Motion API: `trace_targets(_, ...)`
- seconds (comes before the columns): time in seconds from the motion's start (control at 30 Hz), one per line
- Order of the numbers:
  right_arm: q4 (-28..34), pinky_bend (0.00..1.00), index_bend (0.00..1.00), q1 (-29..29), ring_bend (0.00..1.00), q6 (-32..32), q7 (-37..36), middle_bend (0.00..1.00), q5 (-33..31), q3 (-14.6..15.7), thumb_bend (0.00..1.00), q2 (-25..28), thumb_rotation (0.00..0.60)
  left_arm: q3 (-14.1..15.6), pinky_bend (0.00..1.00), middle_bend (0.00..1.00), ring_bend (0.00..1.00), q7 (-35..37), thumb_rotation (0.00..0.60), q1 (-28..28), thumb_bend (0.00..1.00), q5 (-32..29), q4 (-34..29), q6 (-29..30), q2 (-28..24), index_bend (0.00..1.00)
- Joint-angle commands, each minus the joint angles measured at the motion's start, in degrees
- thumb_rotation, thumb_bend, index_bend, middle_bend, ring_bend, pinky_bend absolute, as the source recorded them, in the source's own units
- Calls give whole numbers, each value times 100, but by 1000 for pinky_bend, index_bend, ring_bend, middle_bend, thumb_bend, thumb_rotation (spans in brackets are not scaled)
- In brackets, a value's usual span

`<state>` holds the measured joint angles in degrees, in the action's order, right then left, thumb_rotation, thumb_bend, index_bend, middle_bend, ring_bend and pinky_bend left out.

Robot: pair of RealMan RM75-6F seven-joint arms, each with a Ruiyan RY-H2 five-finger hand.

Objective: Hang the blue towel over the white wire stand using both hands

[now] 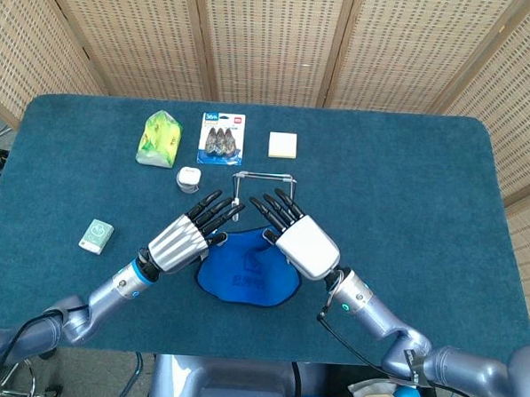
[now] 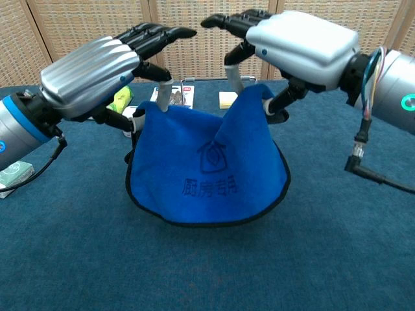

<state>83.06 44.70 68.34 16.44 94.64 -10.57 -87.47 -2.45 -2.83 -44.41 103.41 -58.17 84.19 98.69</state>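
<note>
Woven screens behind, teal cloth table below: towel lifted, not yet hung.

At centre frame the blue towel hangs clear of the table, its top corners pinched by the left hand and the right hand, remaining fingers spread forward. In the head view the white wire stand sits just above the fingertips. Carrying seems the step in hand; next calls for moving both hands level over the top wire, then letting go. Sticky notes lie at upper centre and a green packet toward upper left.
</note>
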Motion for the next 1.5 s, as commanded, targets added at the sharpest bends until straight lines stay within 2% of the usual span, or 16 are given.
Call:
trace_targets(0.03, 327, 0, 579, 156, 0, -258, 249, 15, -379, -310, 466, 248, 600, -301, 0, 0, 0, -273, 600, -180, 518, -201, -369, -185, -98, 848)
trace_targets(0.43, 504, 0, 579, 482, 0, -661, 490, 15, -1220, -961, 466, 520, 600, -974, 0, 0, 0, -743, 600, -584, 519, -597, -862, -540, -200, 848)
trace_targets(0.73, 348, 0, 580, 846, 0, -978, 548, 15, -1859, -1393, 467, 619, 600, -1593, 0, 0, 0, -646, 600, -932, 519, -1131, -701, -867, -345, 848)
trace_targets(1.07, -160, 0, 579, 1090, 0, -1117, 528, 15, -2327, -1385, 467, 404, 600, -1688, 0, 0, 0, -318, 600, -1155, 518, -1451, -1, -1054, -164, 849)
trace_targets(1.5, -885, 0, 580, 1289, 0, -1288, 352, 15, -2741, -1279, 466, 50, 600, -1635, 0, 0, 0, 190, 600, -1435, 520, -1815, 1051, -1443, 400, 848)
